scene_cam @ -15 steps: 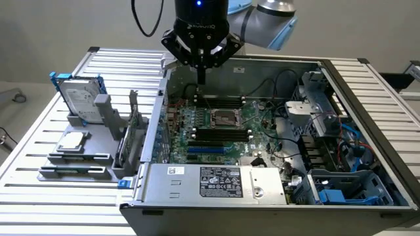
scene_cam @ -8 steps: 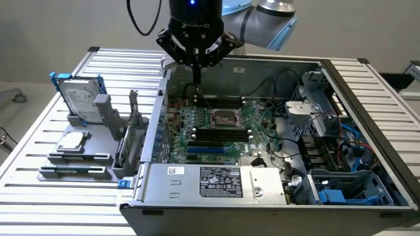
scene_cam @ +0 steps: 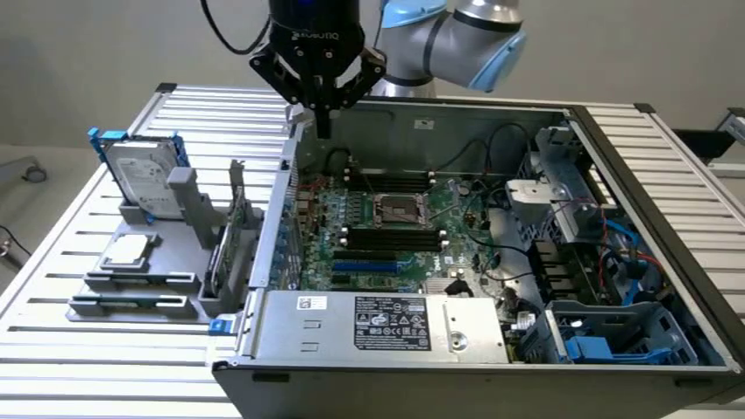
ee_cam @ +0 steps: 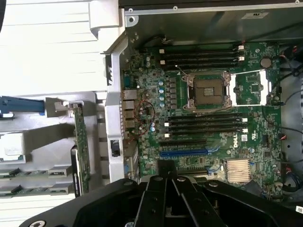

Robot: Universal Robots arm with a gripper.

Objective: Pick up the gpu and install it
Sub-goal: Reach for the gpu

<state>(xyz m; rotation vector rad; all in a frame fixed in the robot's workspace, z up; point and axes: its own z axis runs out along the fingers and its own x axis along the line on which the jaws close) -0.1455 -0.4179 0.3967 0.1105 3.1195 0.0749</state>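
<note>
The gpu stands upright in a grey rack beside the computer case. The gripper hangs above the case, closed, empty.

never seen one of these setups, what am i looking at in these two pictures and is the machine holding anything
The machine is a robot arm with a black gripper, its two-fingered hand. One picture comes from a camera standing off the arm; the other from a camera on the wrist, looking down past the gripper. On the slatted metal table lies an open computer case, its green motherboard exposed. Beside it, on the exterior view's left, a grey holder carries parts: a silver hard drive in a blue frame, a small square processor chip, and the gpu, a thin card standing on edge. The gripper is shut and holds nothing; it hangs over the case wall nearest the holder, so the gpu is not yet picked up.
</note>
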